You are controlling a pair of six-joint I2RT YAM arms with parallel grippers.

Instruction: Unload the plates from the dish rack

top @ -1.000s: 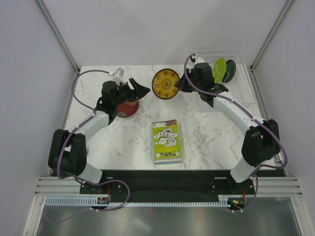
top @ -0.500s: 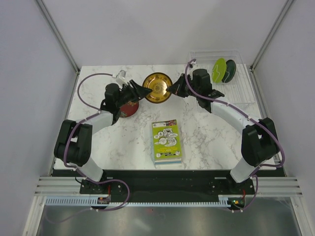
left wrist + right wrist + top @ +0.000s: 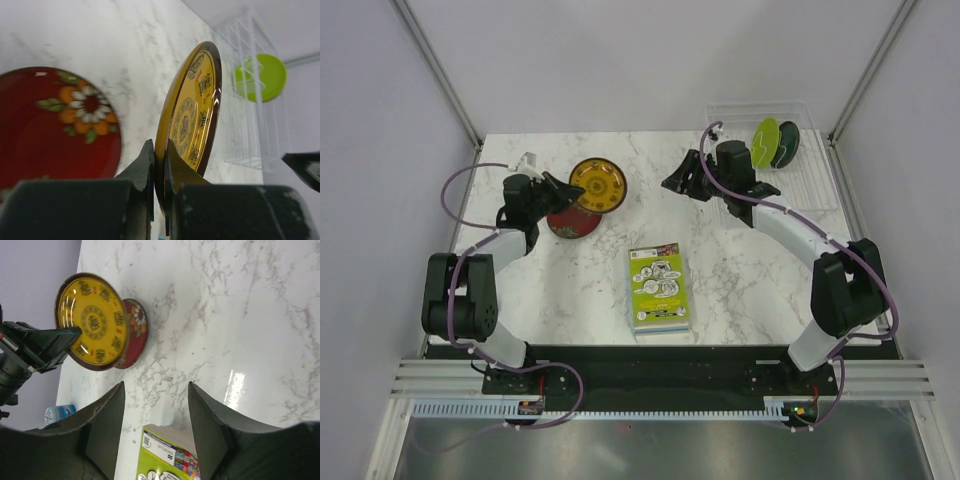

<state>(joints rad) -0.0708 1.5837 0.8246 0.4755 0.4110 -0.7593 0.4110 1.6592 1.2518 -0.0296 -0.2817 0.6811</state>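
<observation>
My left gripper (image 3: 570, 190) is shut on the rim of the yellow-brown patterned plate (image 3: 597, 185), holding it at a tilt above the table's left part. In the left wrist view its fingertips (image 3: 148, 152) pinch the yellow plate (image 3: 192, 110). Just below lies the dark red plate (image 3: 572, 220), flat on the marble. The lime green plate (image 3: 766, 143) stands in the clear dish rack (image 3: 800, 175) at the back right. My right gripper (image 3: 672, 183) hangs open and empty between the rack and the yellow plate (image 3: 92, 322), well apart from it.
A lime-green book (image 3: 657, 288) lies at the table's front centre, under the right gripper's view (image 3: 165, 455). A dark round object (image 3: 788, 143) stands behind the green plate in the rack. Pale walls close in both sides.
The yellow plate passed from my right gripper to my left. The left gripper shut on it and carried it left, over the red plate. The right gripper opened and drew back.
</observation>
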